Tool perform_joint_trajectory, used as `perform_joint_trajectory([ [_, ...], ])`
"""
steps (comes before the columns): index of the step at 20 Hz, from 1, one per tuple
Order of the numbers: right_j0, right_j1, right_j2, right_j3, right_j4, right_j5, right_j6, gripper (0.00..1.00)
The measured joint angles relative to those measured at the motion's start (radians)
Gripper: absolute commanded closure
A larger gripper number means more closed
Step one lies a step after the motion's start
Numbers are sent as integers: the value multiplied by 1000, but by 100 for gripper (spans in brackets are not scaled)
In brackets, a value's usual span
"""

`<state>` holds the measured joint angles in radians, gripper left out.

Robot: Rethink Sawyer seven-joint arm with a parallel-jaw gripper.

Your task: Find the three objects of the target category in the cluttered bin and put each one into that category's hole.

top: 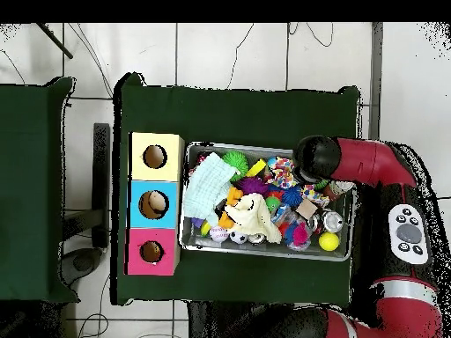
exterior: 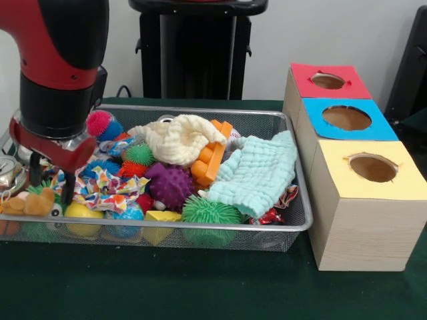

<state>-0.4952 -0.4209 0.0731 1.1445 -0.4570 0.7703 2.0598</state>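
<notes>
Front view: open tool (exterior: 50, 179) lowered into the silver wire-mesh basket (exterior: 267, 121), fingers straddling nothing, beside the orange-tan plush animal (exterior: 37, 202). Overhead view: the arm hides both.

— what's that arm (exterior: 57, 40) look like up close?
— glossy red shell, then a fat black cylinder, then a red collar with a silver ring.
— and from above?
— red links, black joints, a grey oval button pad (top: 406, 231).
</notes>
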Motion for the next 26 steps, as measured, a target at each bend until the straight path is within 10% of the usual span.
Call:
perform_joint_trajectory([
  [26,-58,20,-33,1,109,-171,0,0],
])
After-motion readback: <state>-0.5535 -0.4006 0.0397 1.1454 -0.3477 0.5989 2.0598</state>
